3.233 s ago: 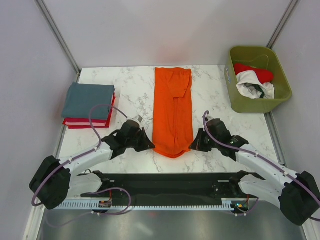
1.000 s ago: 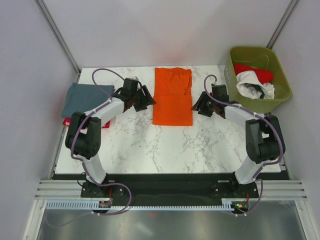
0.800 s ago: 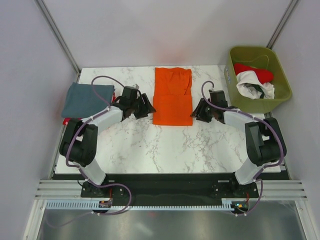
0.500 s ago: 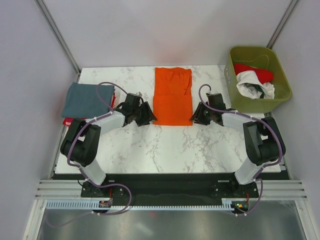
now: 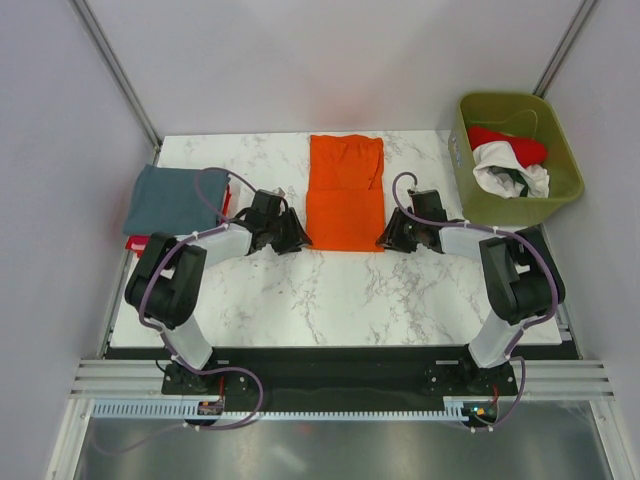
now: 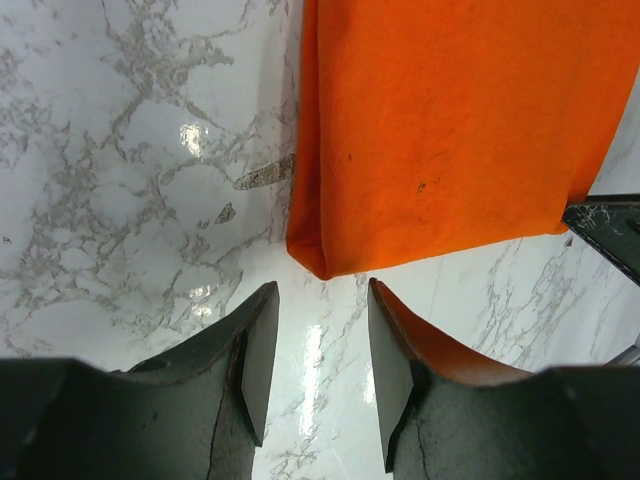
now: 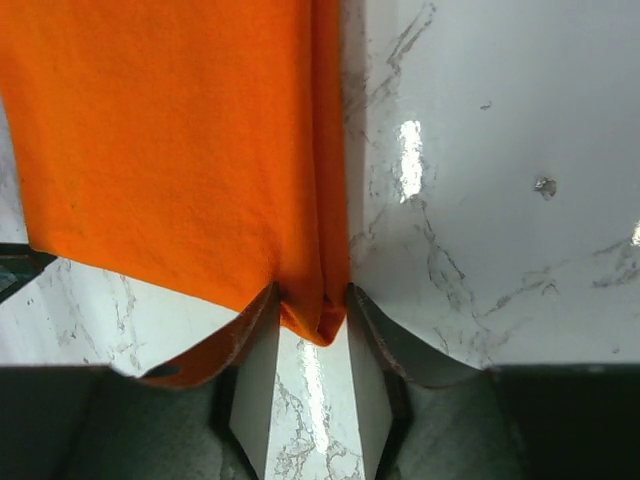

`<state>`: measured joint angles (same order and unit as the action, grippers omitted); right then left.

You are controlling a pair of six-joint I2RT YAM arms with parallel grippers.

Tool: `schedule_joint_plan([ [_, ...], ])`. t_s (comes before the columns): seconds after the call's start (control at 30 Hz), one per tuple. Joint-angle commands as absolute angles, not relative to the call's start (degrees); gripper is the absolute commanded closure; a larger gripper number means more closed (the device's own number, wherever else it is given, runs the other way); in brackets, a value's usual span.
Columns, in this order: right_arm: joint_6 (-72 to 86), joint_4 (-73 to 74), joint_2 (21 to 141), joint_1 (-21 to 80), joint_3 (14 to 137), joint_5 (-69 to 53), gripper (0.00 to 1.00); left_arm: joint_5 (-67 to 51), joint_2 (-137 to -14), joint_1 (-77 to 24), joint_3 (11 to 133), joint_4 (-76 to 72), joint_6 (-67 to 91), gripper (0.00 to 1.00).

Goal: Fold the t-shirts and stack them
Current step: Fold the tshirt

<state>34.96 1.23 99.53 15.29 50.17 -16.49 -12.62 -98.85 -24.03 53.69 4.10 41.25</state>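
Observation:
The orange t-shirt [image 5: 345, 195] lies folded in half at the table's middle back. My left gripper [image 5: 297, 240] sits at its near left corner. In the left wrist view that gripper [image 6: 322, 295] is open, with the orange corner [image 6: 320, 265] just ahead of the tips and only marble between the fingers. My right gripper [image 5: 383, 238] is at the near right corner. In the right wrist view it [image 7: 311, 295] is partly open around the orange t-shirt [image 7: 160, 130], whose folded corner fills the gap between both tips. A grey-blue t-shirt [image 5: 172, 200] tops a folded stack with a red one [image 5: 135, 243] at the left.
An olive-green bin [image 5: 510, 210] stands at the back right with a red t-shirt [image 5: 510, 143] and a white one [image 5: 510, 172] inside. Marble table [image 5: 340, 290] stretches toward the arm bases. Walls close in on both sides.
Both grippers slid along the orange t-shirt's sides toward me, down to its near corners. Both pairs of jaws narrowed. The right one now has the corner between its tips.

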Motion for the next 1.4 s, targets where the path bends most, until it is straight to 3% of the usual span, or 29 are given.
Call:
schedule_joint_plan([
  [0.0,33.9,0.4,98.9,15.7,48.9,-15.1,0.57,-13.0,-99.3,-24.3,53.3,2.0,41.2,0.52],
  [0.13,33.6,0.4,98.4,16.1,47.9,-14.3,0.56,-12.7,-100.5,-24.3,53.6,1.9,41.3,0.51],
  [0.5,33.3,0.4,96.2,16.3,46.6,-11.0,0.58,-11.0,-103.0,-24.5,53.9,1.4,42.5,0.62],
  [0.77,33.3,0.4,98.2,17.1,46.8,-11.8,0.62,-10.5,-104.0,-24.6,54.0,0.5,43.5,0.78],
  [0.87,33.7,0.4,99.7,17.7,47.4,-13.0,0.72,-10.3,-104.3,-24.7,53.9,0.3,43.5,0.89],
  [0.9,33.8,0.4,99.8,17.7,47.5,-13.3,0.85,-10.4,-104.2,-24.8,53.9,0.4,43.5,0.92],
  [0.93,33.9,0.4,99.4,17.7,47.5,-13.4,0.91,-10.3,-104.1,-25.0,53.8,0.4,43.5,0.98],
  [1.0,34.3,0.4,97.3,17.8,46.8,-13.3,1.0,-9.1,-102.6,-25.5,53.4,0.4,42.9,0.98],
  [1.37,33.0,5.0,84.2,17.7,41.6,-20.1,1.0,-8.3,-87.5,-26.8,47.0,5.1,39.6,0.98],
])
